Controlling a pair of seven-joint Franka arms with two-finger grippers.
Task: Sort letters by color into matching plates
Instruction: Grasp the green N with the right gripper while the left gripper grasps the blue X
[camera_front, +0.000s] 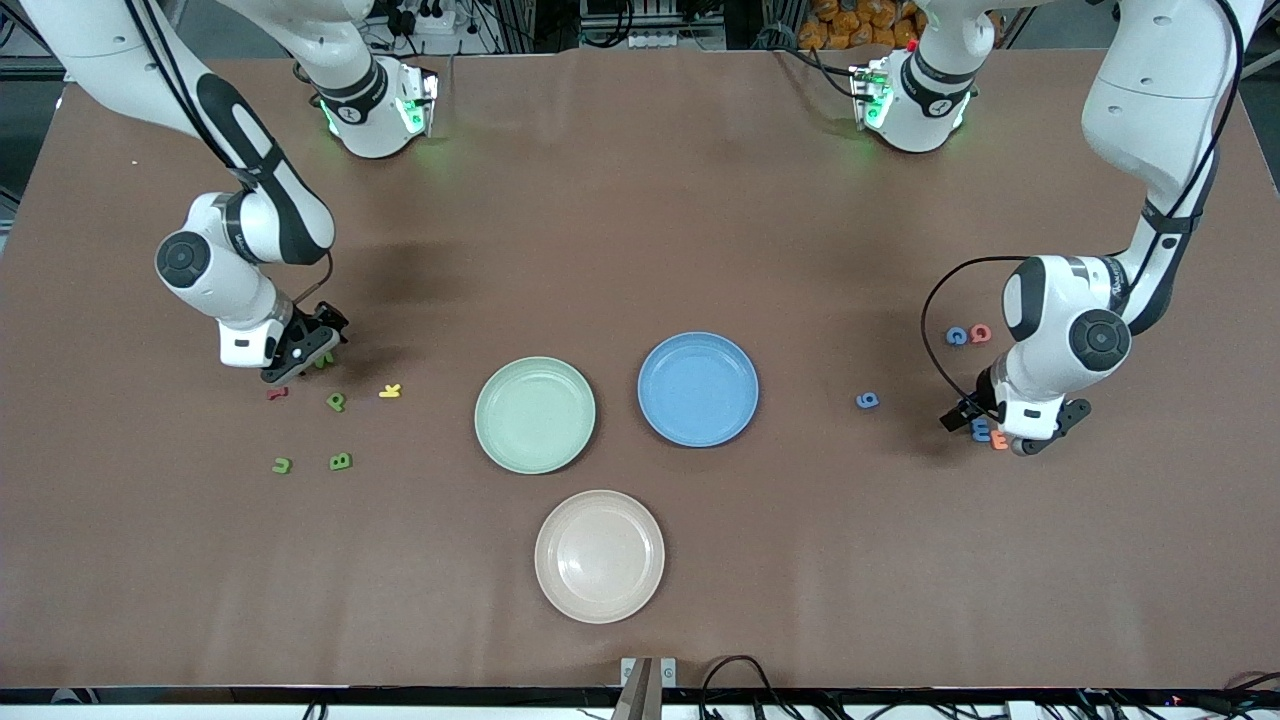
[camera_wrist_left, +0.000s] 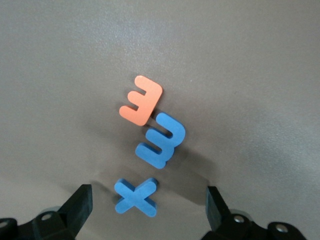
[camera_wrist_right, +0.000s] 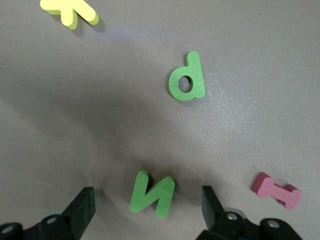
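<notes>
Starting only: green plate (camera_front: 534, 414) and blue plate (camera_front: 698, 389) both bare at table middle, nothing sorted yet. Right gripper (camera_wrist_right: 147, 207) low over green N (camera_wrist_right: 152, 194), fingers spread wide either side, not clamped. Green P (camera_wrist_right: 188, 80), green J (camera_front: 282, 465) and green B (camera_front: 341, 461) loose at right arm's end. Left gripper (camera_wrist_left: 149, 210) spread wide over blue X (camera_wrist_left: 135, 196), blue E (camera_wrist_left: 162, 140) just beside. Blue G (camera_front: 957, 336) and blue 9 (camera_front: 867, 401) also on table at left arm's end. All twelve pieces left to move.
</notes>
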